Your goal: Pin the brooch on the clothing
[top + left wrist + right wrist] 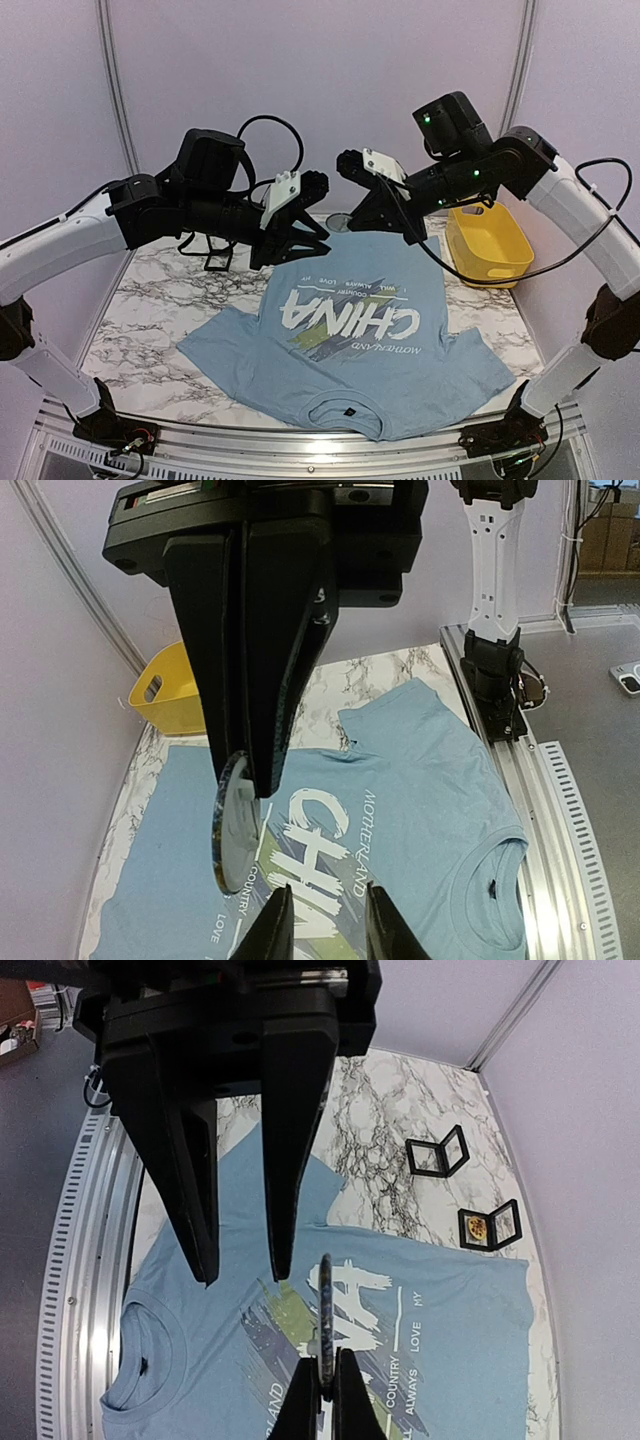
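The right pincer (250, 775) pinches the small round brooch (237, 825) by its rim above the far hem of the limp T-shirt (350, 330), which lies flat on the marble surface (150, 320), with the left pincer (245, 1275) spread just beside it; the disc looks light, stiff and probably slippery, so edge grips suit it.

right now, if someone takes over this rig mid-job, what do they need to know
Right gripper: shut on the brooch, a round disc held in the air above the chest print.
Left gripper: open, holding nothing, facing the right one close to the brooch.
T-shirt: flat on the marble table, print up, collar toward the arm bases.
Done: brooch is in hand.
Left: lower it and pin it on; it is not yet attached.
Also there: two black display stands, yellow basket.
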`<state>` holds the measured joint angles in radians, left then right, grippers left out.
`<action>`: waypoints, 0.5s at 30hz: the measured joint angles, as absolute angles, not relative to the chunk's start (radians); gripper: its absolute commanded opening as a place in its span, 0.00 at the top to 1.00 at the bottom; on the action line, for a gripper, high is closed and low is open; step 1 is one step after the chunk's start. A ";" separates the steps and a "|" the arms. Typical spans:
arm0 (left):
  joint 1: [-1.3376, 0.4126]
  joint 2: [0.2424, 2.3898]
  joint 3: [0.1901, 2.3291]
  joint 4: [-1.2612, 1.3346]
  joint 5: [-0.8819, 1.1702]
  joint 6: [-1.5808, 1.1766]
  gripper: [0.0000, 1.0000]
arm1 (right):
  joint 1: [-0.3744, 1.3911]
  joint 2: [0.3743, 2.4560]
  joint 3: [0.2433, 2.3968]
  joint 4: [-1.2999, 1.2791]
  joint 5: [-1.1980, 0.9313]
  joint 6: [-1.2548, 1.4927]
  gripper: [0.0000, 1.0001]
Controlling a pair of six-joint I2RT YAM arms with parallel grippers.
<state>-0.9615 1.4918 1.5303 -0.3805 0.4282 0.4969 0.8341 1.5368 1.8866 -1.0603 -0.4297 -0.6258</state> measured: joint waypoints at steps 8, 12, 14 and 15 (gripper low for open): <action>-0.962 1.492 1.530 -0.381 0.354 0.538 0.65 | 0.837 1.538 1.882 -1.068 -0.427 -0.641 1.00; -0.962 1.492 1.530 -0.381 0.331 0.547 0.64 | 0.838 1.534 1.865 -1.065 -0.443 -0.652 1.00; -0.962 1.492 1.530 -0.379 0.332 0.544 0.64 | 0.838 1.525 1.847 -1.057 -0.454 -0.657 1.00; -0.962 1.492 1.528 -0.374 0.337 0.540 0.65 | 0.838 1.519 1.838 -1.052 -0.461 -0.659 1.00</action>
<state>-0.9623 1.4918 1.5284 -0.3740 0.3374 0.5404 0.8375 1.5192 1.8381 -1.0523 -0.4606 -0.6586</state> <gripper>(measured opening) 0.359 0.002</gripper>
